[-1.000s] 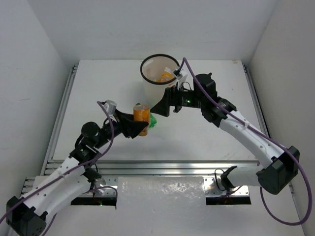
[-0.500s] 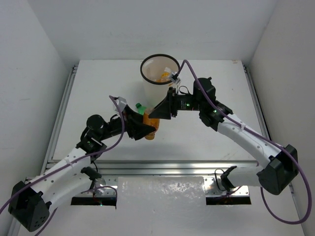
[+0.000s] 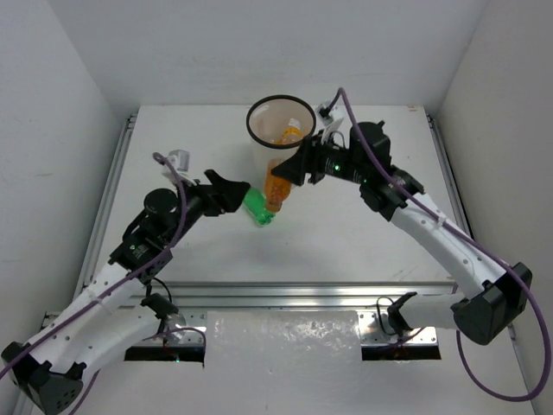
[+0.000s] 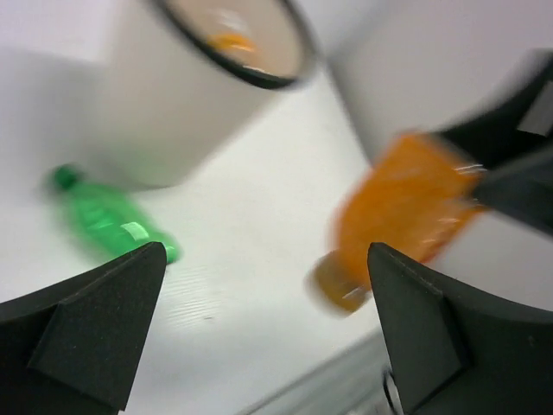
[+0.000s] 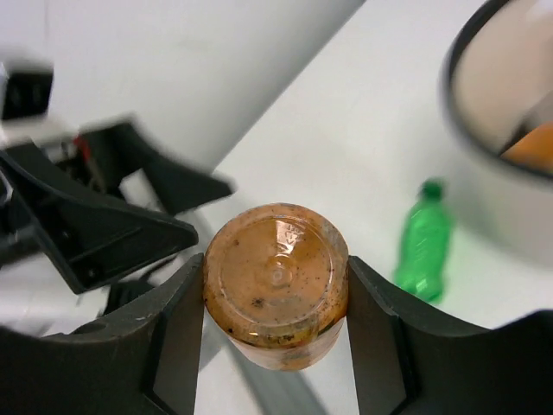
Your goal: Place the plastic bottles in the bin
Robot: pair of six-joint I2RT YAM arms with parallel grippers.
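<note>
Overhead, an orange bottle [image 3: 276, 197] is pinched by the right gripper [image 3: 283, 175] beside the bin [image 3: 251, 131], below its rim, which could be struck. From the left wrist, the left gripper [image 4: 266, 259] is seen spread, a green bottle [image 4: 108, 223] lying beyond. From the right wrist, a slip is risked if the pinch loosens.

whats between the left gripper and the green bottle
Only bare table. In the left wrist view the green bottle lies ahead of the open left gripper, and nothing is in the way.
</note>
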